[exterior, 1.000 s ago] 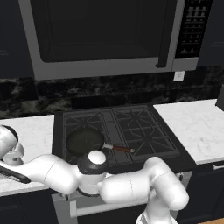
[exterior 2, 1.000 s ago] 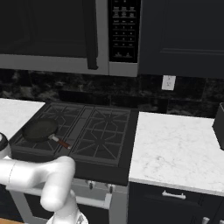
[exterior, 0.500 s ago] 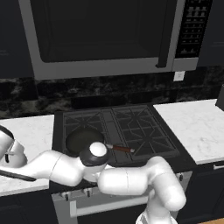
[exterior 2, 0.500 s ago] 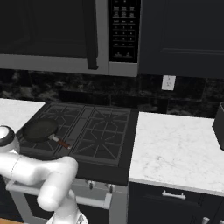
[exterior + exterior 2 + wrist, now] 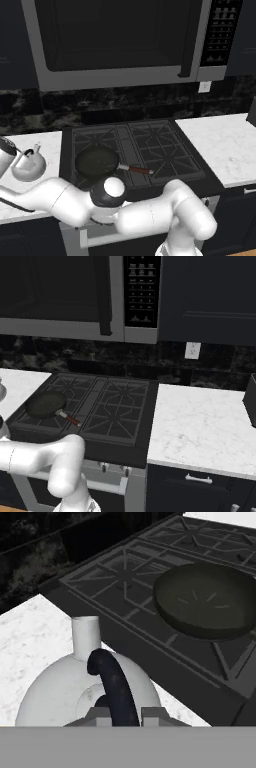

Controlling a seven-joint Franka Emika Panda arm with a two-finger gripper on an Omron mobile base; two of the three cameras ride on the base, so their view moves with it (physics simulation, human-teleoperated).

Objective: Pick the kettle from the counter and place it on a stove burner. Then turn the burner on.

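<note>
A round black frying pan point(image 5: 97, 161) with a reddish-brown handle sat on the front-left grate of the dark gas cooktop point(image 5: 150, 150), near its left edge. Just beside that edge, above the white marble-look counter point(image 5: 42, 145), hung the small domed silver-white kettle point(image 5: 90, 687). The two-finger gripper point(image 5: 120, 714) pinched its black arched handle. The right-hand grates lay bare.

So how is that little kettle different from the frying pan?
The kettle is pale, silvery and domed; the frying pan is black and flat. The kettle's handle arches over its top; the pan's handle sticks out sideways. The kettle is over the counter; the pan sits on the stove.
</note>
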